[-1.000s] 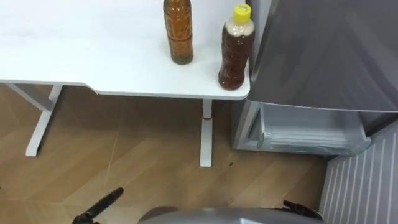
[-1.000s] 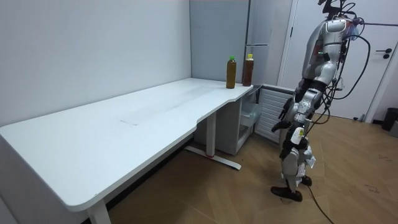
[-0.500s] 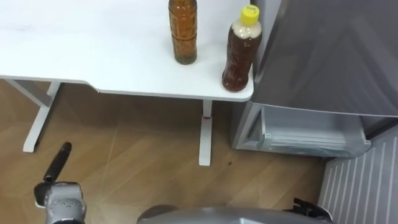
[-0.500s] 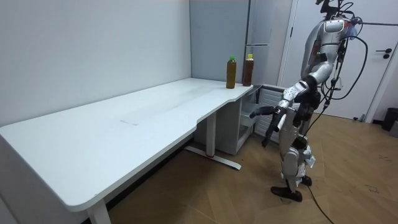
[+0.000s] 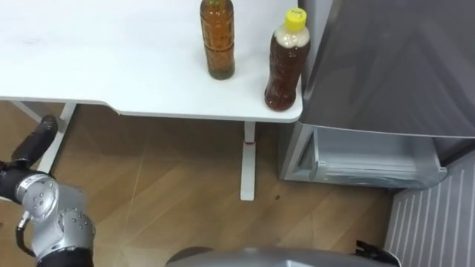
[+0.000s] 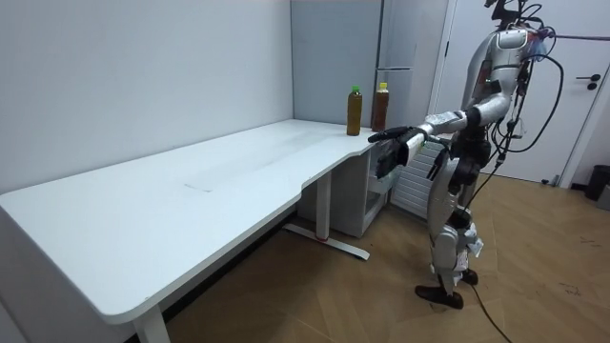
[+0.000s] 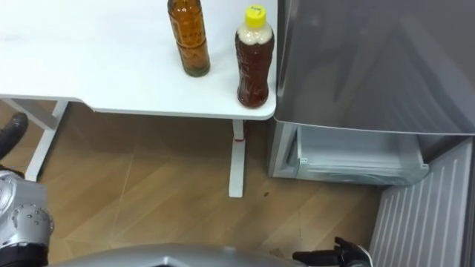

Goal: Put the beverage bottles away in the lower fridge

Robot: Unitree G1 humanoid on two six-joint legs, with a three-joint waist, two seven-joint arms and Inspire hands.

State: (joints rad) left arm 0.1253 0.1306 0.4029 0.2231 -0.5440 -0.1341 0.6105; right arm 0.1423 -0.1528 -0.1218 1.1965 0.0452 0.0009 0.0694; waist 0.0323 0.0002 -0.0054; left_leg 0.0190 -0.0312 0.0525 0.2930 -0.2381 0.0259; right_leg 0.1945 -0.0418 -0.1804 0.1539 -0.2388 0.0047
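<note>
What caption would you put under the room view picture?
Robot stands by the white table, left hand held out toward two bottles beside the fridge.

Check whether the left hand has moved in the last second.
Yes. In the room view the left hand has risen from below the table edge to tabletop height, closer to its corner.

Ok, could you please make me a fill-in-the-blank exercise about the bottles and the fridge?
1. The green-capped bottle stands on the white ___.
2. The darker bottle, next to the fridge, has a ___ cap.
3. The fridge's lower compartment is ___.
Missing words: table; yellow; open.
</note>
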